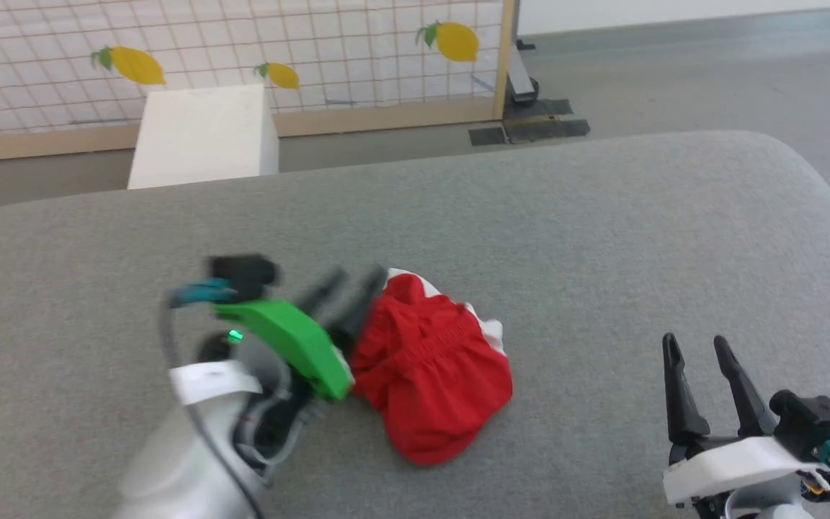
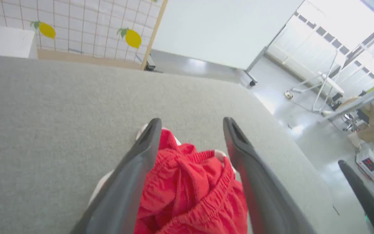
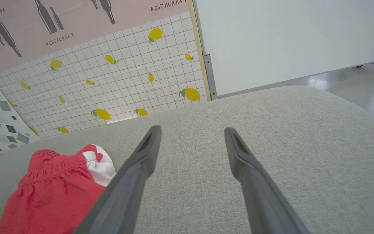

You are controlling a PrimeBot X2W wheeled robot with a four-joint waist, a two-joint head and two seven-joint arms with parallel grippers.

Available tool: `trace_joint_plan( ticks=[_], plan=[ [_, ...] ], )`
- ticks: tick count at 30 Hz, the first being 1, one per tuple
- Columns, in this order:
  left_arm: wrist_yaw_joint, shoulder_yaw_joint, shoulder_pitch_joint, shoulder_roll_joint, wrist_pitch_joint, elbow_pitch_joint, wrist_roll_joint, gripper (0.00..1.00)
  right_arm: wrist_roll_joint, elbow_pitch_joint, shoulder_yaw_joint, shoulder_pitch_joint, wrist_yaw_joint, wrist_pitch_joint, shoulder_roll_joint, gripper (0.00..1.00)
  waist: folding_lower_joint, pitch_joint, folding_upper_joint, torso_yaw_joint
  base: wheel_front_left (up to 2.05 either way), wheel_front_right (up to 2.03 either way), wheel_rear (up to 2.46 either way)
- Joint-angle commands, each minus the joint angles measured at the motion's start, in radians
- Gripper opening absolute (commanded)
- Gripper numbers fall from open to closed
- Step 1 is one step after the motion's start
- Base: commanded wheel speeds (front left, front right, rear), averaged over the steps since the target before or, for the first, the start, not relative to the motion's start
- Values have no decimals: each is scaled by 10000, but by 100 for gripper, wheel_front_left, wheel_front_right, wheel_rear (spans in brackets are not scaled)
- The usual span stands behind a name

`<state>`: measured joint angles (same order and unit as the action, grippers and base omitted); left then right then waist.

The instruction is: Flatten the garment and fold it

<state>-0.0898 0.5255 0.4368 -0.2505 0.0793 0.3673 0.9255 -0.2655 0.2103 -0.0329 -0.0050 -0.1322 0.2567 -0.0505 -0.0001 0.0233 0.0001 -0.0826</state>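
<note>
The garment (image 1: 433, 367) lies crumpled in a heap on the grey padded table (image 1: 602, 231), red with white trim at its far edge. My left gripper (image 1: 359, 272) is at the heap's left side, blurred in the head view. In the left wrist view the left gripper (image 2: 192, 121) is open, its fingers wide apart over the bunched garment (image 2: 190, 182), whose gathered waistband lies between them. My right gripper (image 1: 694, 339) hovers open at the lower right, well away from the cloth. The right wrist view shows the right gripper (image 3: 192, 129) over bare table, with the garment (image 3: 54, 191) to its left.
A white box (image 1: 202, 133) stands beyond the table's far edge, in front of a lemon-patterned grid panel (image 1: 357, 50). The table's rounded right corner (image 1: 804, 180) drops to grey floor. A white board (image 3: 287, 39) stands behind.
</note>
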Motion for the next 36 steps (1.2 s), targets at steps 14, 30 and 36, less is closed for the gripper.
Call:
trace_joint_plan(
  ticks=[14,30,36],
  plan=[
    [2320,-1817,-2967,-1250,-3399,-1639,-2789,100,-135,335,213,437,15,-437,3,100,1,-462,-1,920,0,0,0],
    [1638,-3644,-4107,320,-3409,-2771,-3694,100,1301,1368,2928,-3923,15,-7961,3,100,1,861,-1,1568,0,0,0],
    [1207,-3988,-3762,619,-3410,-2603,-3988,100,1304,2084,3364,-4369,15,-8684,3,100,1,1195,-1,1894,0,0,0]
  ],
)
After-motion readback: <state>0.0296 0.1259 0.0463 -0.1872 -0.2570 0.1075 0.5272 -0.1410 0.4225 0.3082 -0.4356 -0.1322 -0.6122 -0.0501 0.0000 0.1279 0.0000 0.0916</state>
